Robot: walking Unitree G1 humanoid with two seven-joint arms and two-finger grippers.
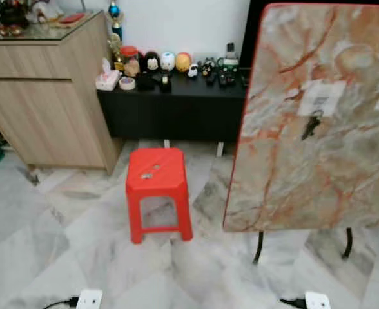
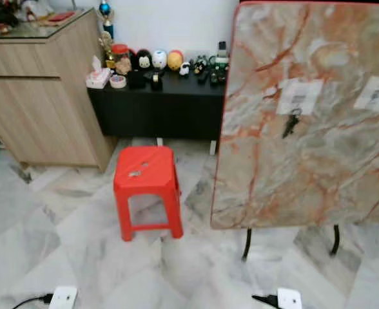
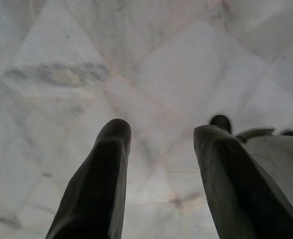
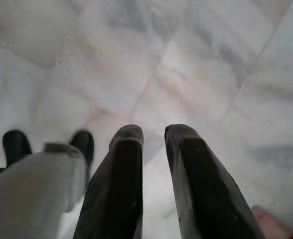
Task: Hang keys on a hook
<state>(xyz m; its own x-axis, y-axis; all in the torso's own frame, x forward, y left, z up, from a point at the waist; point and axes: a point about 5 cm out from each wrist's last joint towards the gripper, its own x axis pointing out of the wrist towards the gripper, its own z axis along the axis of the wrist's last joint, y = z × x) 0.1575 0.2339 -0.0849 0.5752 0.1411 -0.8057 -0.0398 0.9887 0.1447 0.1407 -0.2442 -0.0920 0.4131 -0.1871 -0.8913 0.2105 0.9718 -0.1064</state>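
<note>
A dark bunch of keys (image 1: 311,125) hangs against a marble tabletop (image 1: 292,174) that stands tipped upright on the right. The bunch hangs just under a white hook plate (image 1: 321,96). A second white label (image 2: 374,92) sits further right on the same slab. Both arms hang low, and each wrist view looks down at the marble floor. My left gripper (image 3: 161,134) is open, with a wide gap and nothing between its fingers. My right gripper (image 4: 154,132) has its fingers nearly together and holds nothing.
A red plastic stool (image 1: 158,187) stands on the floor left of the slab. Behind it are a wooden cabinet (image 1: 48,96) and a black low console (image 1: 176,109) with several figurines. Two white boxes with cables (image 1: 89,299) (image 1: 317,300) are parts of my own body. The slab's black legs (image 1: 260,248) reach the floor.
</note>
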